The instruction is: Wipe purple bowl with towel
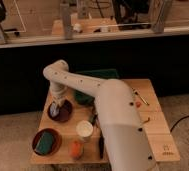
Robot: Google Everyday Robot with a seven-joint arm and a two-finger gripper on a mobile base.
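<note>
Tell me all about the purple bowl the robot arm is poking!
The purple bowl is round, dark and shallow. It sits upright near the back left corner of the wooden table. The end effector reaches down into its left side; whether it touches the bowl is unclear. A second bowl sits nearer, apart from it.

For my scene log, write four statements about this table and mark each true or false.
1. The gripper is over the purple bowl. True.
2. The white cup stands inside the purple bowl. False: it stands on the table, apart from that bowl.
3. The second bowl holds a green object. True.
4. The orange object lies at the table's far edge. False: it is at the near edge, close to the cup.
</note>
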